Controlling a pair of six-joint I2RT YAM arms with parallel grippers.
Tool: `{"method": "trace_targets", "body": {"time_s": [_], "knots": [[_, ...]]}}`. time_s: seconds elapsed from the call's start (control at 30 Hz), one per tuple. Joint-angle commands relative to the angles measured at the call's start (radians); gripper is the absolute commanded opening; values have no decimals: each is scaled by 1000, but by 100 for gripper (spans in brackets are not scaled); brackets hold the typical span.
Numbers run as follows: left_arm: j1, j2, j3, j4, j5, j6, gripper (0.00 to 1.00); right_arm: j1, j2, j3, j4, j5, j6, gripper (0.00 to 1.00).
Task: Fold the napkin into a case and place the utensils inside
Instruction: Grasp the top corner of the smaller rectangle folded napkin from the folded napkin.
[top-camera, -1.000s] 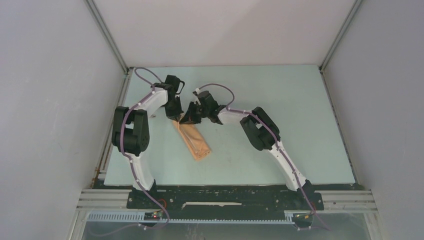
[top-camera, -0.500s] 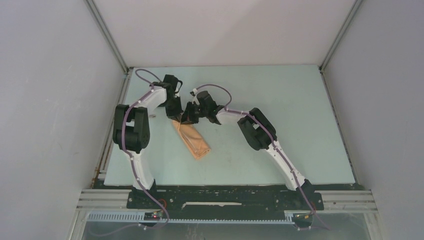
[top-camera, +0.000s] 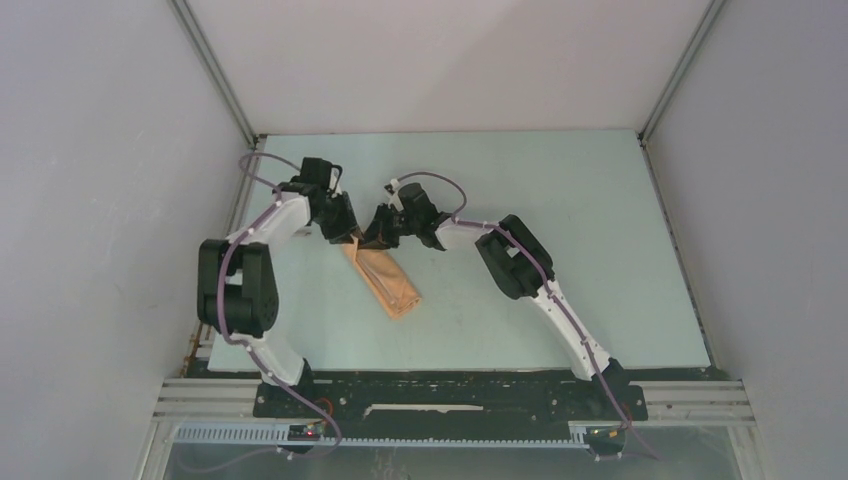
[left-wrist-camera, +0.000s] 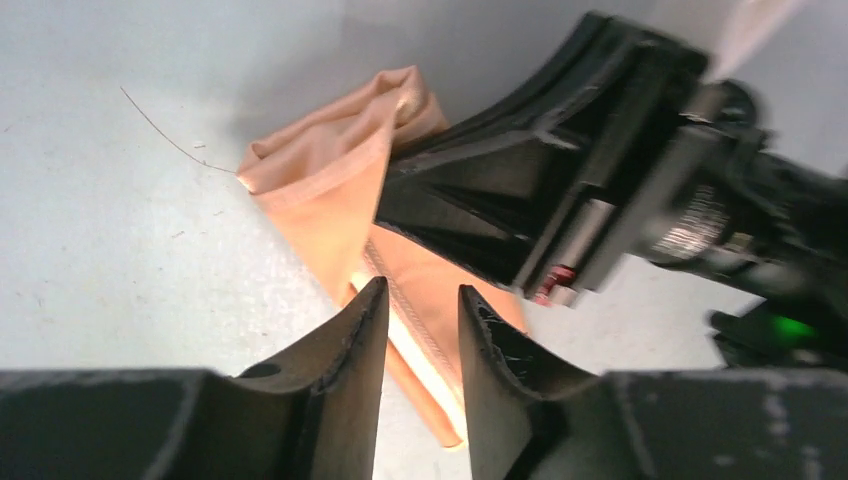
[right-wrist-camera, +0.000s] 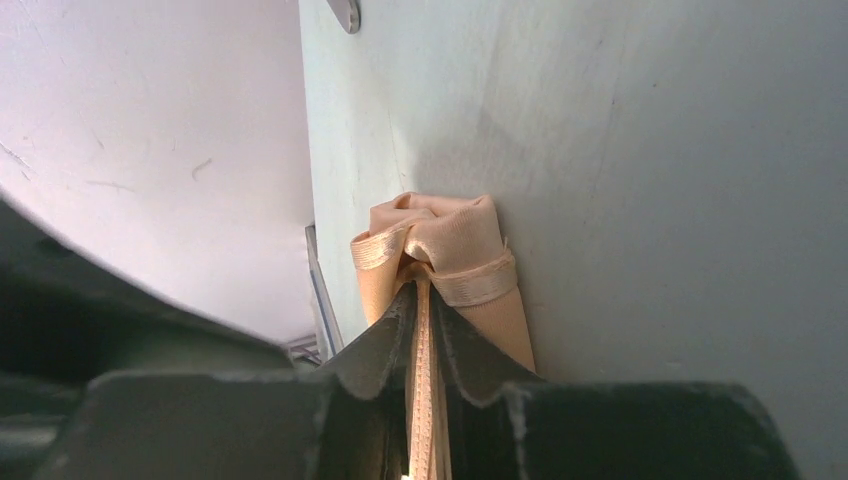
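Peach, softly shiny cloth folded into a narrow oblong case (top-camera: 388, 283) lies slantwise on the pale grey-green table (top-camera: 560, 200), left of the middle of the top view, where it lay a second ago. At its upper end the black two-finger right gripper (top-camera: 374, 236) is clamped on the cloth: in the right wrist view its fingers (right-wrist-camera: 385, 340) pinch a stitched hem, with the bunched end of the case (right-wrist-camera: 450, 250) just beyond their tips. The black left gripper (top-camera: 343, 232) sits at the same upper end, just beside the right one. Its jaws now stand apart with nothing between them, the cloth showing past the gap in the left wrist view. The left arm has swung toward the left edge of the top view since the earlier frames, its elbow lower and further out.
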Motion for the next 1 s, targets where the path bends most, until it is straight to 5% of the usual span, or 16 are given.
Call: {"method": "trace_targets", "body": {"time_s": [0.0,0.13,0.33,0.8,0.97], "knots": [[39,-154,-67,148,29,-92,33,-2,-7,-15,13,22,11,17],[80,-76,-76,149,65,-132,1,0,-12,-15,2,30,1,17],[82,69,-45,172,109,-153,0,5,-28,-14,-19,34,-23,0],[79,142,-65,143,86,-123,0,6,-218,0,-242,58,-183,0],[79,81,-46,125,57,-106,0,-5,-319,-7,-345,25,-227,10]]}}
